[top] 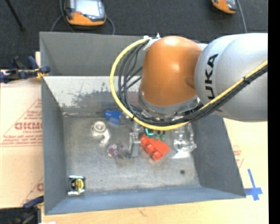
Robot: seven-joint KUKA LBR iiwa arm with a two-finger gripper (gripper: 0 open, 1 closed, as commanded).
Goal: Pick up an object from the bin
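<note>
While hanging low over the middle of the grey bin, reaches in from the right under the orange wrist cover and so screens much of its own working end.

Nearest, in the front-left corner: a small yellow-and-black tape measure, well apart from everything else, tucked at the foot of the sloping walls; awkward to close on there, by the look of it.

Further in, on bare floor: a small purple thing, lying just left of the fingers; of those, one grey prong pointing down toward the floor, the rest under the cover; wide or narrow, cannot tell.

Just right of that prong, touching or very nearly: a red blocky thing, flat on the floor and turned askew; likeliest pick, judged by closeness alone; not seen between the fingers, so no hold to claim.

Beyond it to the right: a clear plastic piece.

Further back and to the left: a whitish round cap; then a blue piece near the foot of the far wall.

Loose scatter, no heap; room enough to come down beside any one thing.
</note>
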